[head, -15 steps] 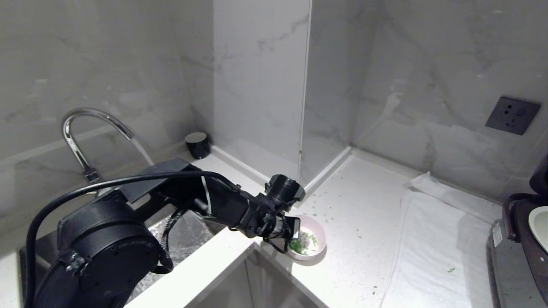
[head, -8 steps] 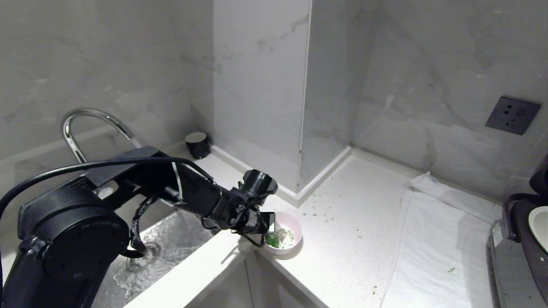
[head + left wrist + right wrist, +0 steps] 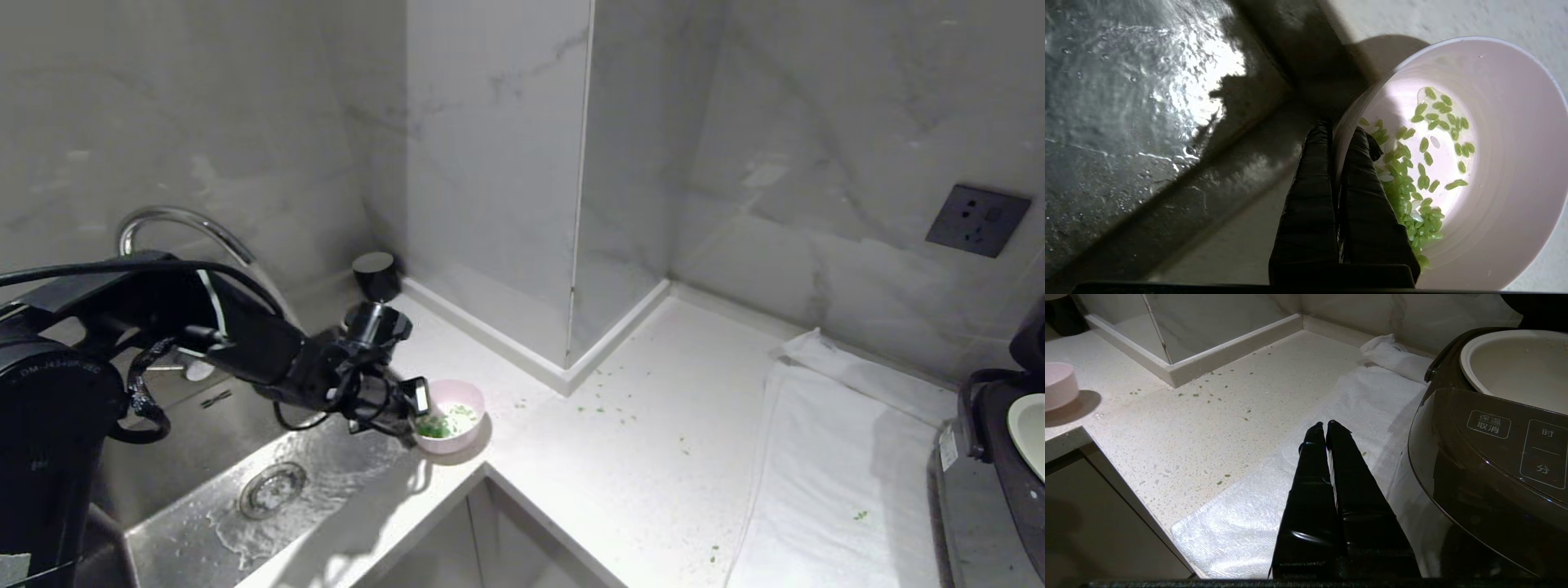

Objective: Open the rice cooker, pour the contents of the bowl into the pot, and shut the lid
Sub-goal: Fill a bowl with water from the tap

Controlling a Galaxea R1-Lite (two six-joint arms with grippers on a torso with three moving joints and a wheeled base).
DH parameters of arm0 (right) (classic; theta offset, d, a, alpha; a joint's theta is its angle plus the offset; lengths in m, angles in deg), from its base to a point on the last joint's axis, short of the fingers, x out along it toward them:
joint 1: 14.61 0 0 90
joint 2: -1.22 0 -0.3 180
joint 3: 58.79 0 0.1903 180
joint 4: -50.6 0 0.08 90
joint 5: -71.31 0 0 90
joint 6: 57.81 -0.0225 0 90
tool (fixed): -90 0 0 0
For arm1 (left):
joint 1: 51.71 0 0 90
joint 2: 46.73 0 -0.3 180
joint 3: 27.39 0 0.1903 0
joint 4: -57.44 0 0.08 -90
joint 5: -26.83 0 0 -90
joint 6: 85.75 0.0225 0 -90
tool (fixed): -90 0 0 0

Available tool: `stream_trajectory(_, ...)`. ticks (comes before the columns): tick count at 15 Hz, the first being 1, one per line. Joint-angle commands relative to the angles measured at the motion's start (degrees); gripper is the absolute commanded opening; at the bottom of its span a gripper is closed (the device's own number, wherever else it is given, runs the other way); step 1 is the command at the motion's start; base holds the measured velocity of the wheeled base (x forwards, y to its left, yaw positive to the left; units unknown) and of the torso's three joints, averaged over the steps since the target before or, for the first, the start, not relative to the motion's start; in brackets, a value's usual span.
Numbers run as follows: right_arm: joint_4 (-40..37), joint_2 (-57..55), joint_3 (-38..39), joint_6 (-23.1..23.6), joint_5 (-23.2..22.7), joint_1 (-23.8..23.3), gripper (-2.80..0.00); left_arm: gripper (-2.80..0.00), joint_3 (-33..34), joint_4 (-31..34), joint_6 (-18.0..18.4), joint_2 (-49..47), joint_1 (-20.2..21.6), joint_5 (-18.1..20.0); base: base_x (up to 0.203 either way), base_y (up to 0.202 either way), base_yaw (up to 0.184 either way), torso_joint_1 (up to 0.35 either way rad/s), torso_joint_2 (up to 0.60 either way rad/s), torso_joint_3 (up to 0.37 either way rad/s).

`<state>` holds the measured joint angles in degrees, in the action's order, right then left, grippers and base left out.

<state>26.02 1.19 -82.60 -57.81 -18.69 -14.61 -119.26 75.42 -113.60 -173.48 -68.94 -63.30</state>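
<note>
One arm is at work: the left gripper [image 3: 415, 406] is clenched on the rim of the bowl [image 3: 451, 415], one finger inside and one outside the wall (seen plainly in the left wrist view). The bowl, with the green bits [image 3: 1414, 171] in it, sits by the edge of the sink [image 3: 269, 490]. The rice cooker [image 3: 1008, 457] lies well apart from the bowl, at the opposite end of the counter, past the white towel [image 3: 824, 474], with its lid up and the pot [image 3: 1519, 363] exposed. Judgement: the bowl must travel the whole counter toward the cooker. The right gripper [image 3: 1327, 426], fingers pressed together and empty, hangs just beside the cooker, much nearer to it.
</note>
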Motion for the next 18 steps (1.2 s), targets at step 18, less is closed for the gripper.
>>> stream_trajectory(18, -0.02, 0.02, 0.0, 0.09, 0.0, 0.0, -2.8, -2.8, -4.39, -4.19, 2.54, -7.2, 27.01, 1.65, 0.0, 0.0, 0.0, 0.0, 0.0, 0.0)
